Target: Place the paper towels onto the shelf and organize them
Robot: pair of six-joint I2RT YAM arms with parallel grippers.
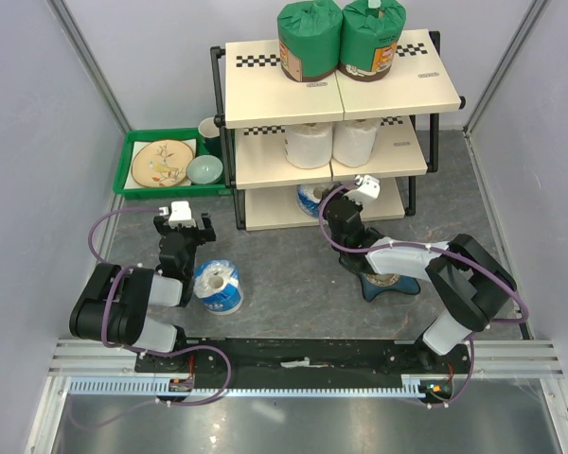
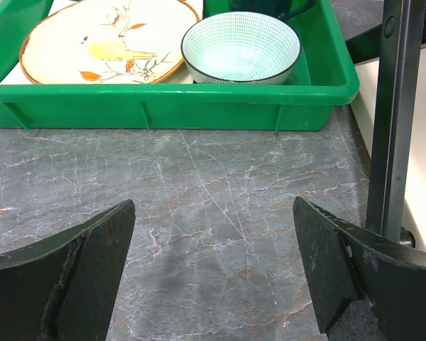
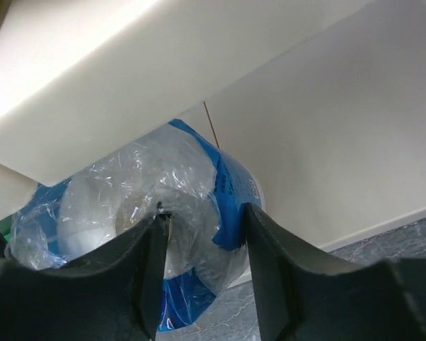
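The shelf (image 1: 265, 104) stands at the back. Two green-wrapped paper towels (image 1: 310, 40) (image 1: 373, 38) stand on its top board and two plain white ones (image 1: 309, 144) (image 1: 355, 140) on the middle board. My right gripper (image 1: 326, 204) reaches to the bottom board and is half open around the wall of a blue-and-white roll (image 1: 309, 198). In the right wrist view one finger is at the core of the roll (image 3: 192, 185) and the other is outside it, under the cream board (image 3: 326, 142). The second blue-and-white roll (image 1: 217, 286) stands on the table, just right of my left arm. My left gripper (image 1: 182, 225) is open and empty over bare table (image 2: 213, 270).
A green tray (image 1: 137, 184) left of the shelf holds a plate (image 2: 106, 39) and a bowl (image 2: 240, 46). A mug (image 1: 209, 128) stands behind it. A black shelf post (image 2: 394, 121) is close to my left gripper's right side. A blue dish (image 1: 390, 281) lies under my right arm.
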